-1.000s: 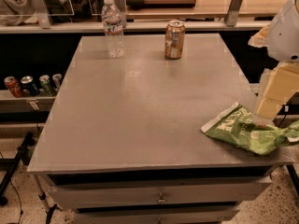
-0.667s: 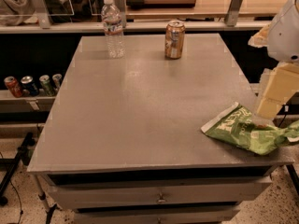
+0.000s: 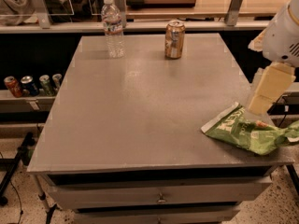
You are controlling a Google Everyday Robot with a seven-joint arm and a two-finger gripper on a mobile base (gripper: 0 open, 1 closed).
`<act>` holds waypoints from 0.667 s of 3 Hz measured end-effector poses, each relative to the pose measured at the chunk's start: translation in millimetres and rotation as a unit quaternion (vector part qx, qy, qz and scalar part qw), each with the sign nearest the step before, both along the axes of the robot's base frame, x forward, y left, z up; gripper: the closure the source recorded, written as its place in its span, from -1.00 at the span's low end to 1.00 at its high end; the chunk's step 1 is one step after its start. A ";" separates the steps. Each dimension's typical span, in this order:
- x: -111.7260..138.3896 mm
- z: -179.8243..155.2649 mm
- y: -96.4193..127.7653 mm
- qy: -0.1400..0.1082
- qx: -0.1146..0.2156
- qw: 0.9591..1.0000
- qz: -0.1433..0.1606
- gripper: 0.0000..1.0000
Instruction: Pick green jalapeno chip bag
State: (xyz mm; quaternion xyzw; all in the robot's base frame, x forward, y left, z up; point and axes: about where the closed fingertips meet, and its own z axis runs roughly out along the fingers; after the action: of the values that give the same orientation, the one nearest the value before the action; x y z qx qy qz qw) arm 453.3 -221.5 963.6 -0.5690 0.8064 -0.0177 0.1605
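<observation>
The green jalapeno chip bag (image 3: 247, 133) lies crumpled and glossy at the front right corner of the grey table (image 3: 140, 115), its right end hanging over the table's edge. My gripper (image 3: 258, 110) comes down from the white arm (image 3: 282, 31) at the right edge of the view. Its pale tip hangs well above the table, clear of the bag. The bag lies flat on the table.
A clear water bottle (image 3: 113, 27) and a tan soda can (image 3: 174, 39) stand upright at the table's far edge. Several soda cans (image 3: 32, 84) sit on a low shelf to the left. A wooden counter with a railing runs behind the table.
</observation>
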 end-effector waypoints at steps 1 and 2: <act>15.5 -29.4 -10.0 0.036 0.009 0.997 -0.062 -1.00; 20.2 -52.2 -20.3 0.056 -0.004 0.990 -0.130 -1.00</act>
State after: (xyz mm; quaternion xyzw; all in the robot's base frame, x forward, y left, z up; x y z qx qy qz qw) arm 473.5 -241.8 911.3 -0.4599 0.8812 -0.0092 0.1089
